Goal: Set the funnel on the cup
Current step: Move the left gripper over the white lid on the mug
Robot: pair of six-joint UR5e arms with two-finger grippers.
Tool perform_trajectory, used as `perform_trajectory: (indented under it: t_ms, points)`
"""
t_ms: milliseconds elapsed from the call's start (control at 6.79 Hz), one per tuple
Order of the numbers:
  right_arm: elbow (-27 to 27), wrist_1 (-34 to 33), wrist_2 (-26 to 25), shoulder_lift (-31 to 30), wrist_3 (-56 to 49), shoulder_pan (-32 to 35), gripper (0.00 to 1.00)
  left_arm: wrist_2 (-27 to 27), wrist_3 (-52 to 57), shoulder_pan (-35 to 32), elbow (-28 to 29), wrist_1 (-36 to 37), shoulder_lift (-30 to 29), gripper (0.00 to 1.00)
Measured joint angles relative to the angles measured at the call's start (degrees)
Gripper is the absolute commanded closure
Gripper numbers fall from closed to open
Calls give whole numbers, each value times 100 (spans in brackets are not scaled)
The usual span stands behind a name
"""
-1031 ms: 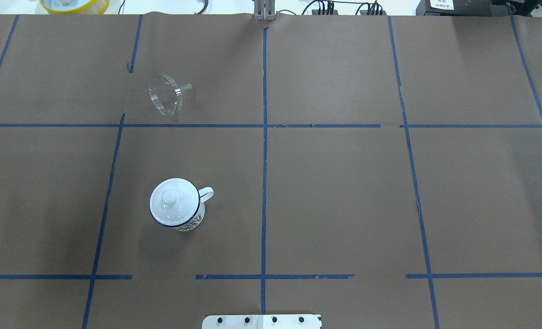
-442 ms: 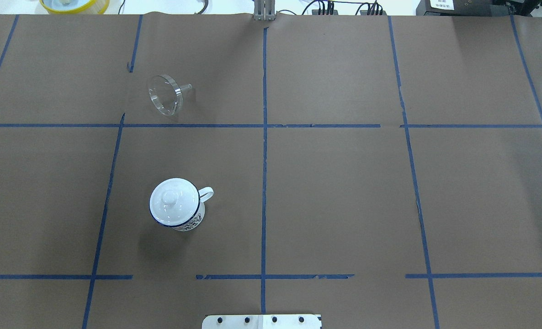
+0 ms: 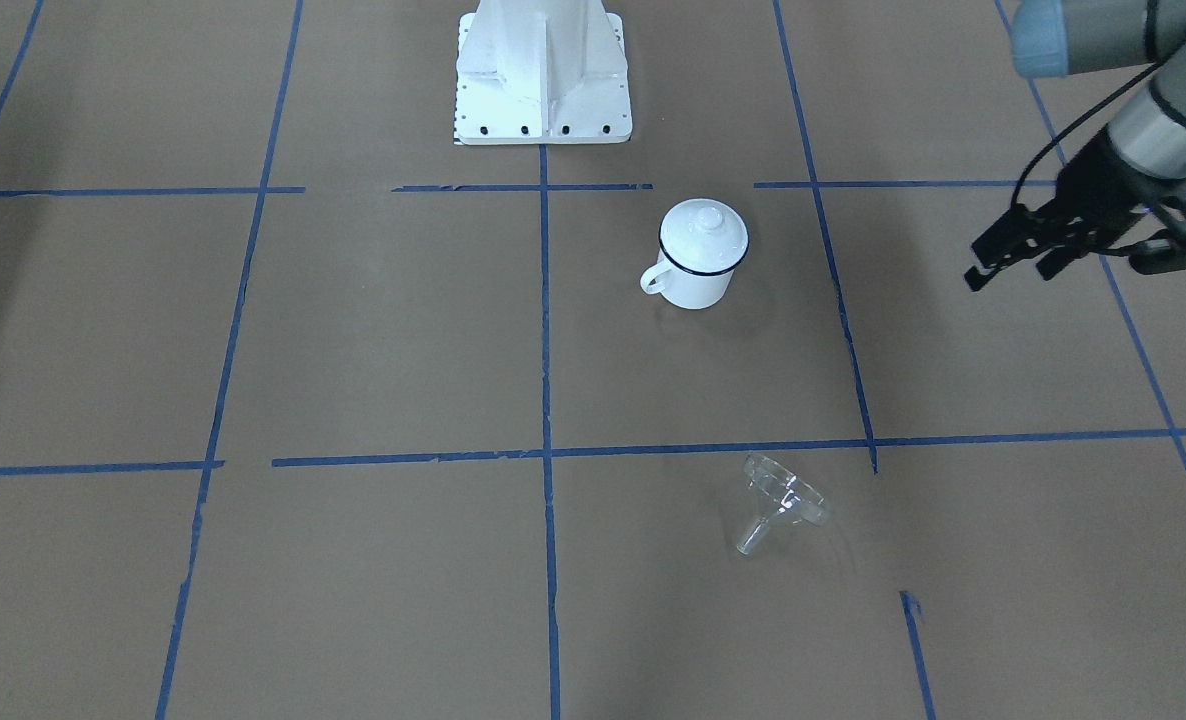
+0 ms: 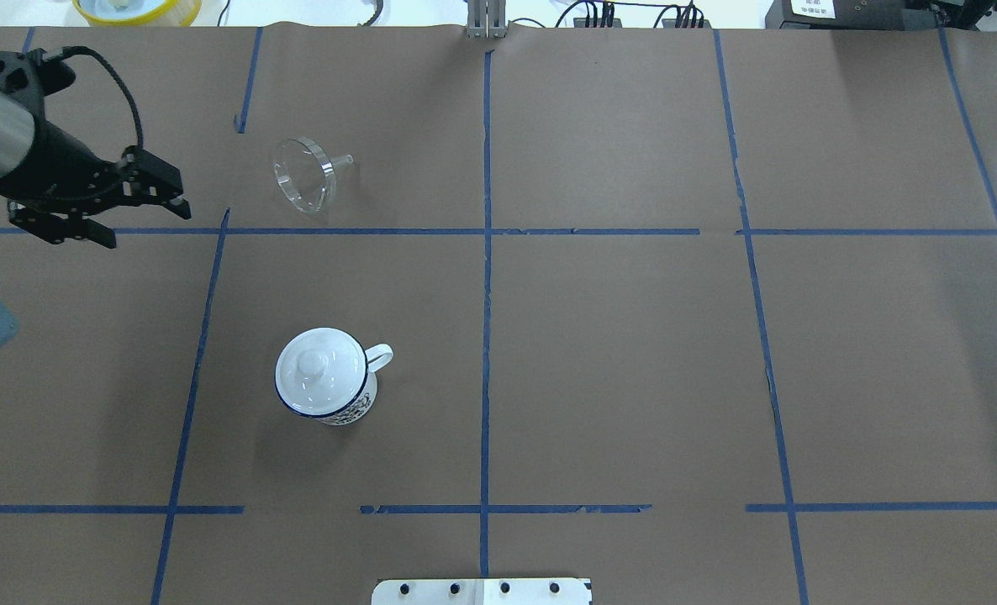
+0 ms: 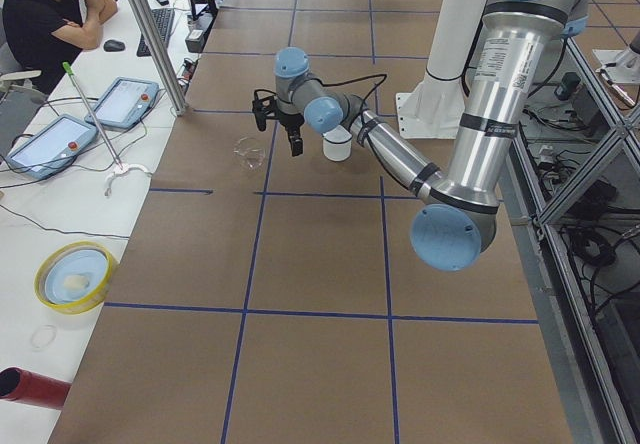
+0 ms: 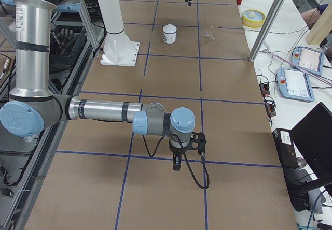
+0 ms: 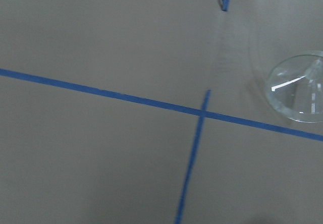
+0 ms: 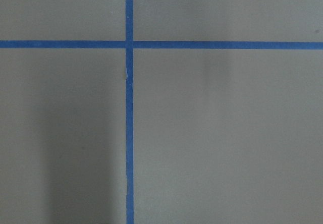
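Observation:
The clear funnel (image 4: 303,175) lies on its side on the brown paper at the far left, stem pointing right; it also shows as the funnel (image 3: 783,505) (image 7: 298,88). The white cup (image 4: 326,376) (image 3: 701,255) with a dark blue rim stands upright nearer the robot, a white knobbed lid (image 4: 313,363) resting on it. My left gripper (image 4: 147,225) (image 3: 1008,275) hovers open and empty to the left of the funnel, apart from it. My right gripper (image 6: 179,160) appears only in the exterior right view, far from both, and it is open and empty.
The robot's white base plate (image 4: 482,591) sits at the near table edge. A yellow dish (image 4: 137,8) and cables lie beyond the far edge. A seated person (image 5: 50,14) and control tablets (image 5: 120,102) are at the side desk. Blue tape lines grid the paper.
My left arm has swung in from the left edge of the overhead view toward the funnel. Funnel and cup have not moved.

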Motion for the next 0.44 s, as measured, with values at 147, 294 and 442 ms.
perform_trajectory:
  t_ms: [147, 294, 442]
  points:
    - [1, 0, 0, 0, 0, 0, 0, 357, -648, 541, -76, 182, -287, 3]
    - [2, 0, 0, 0, 0, 0, 0, 843, -1082, 1048, -109, 533, -562, 7]
    - [2, 0, 0, 0, 0, 0, 0, 1149, -1305, 1380, -121, 937, -787, 7]
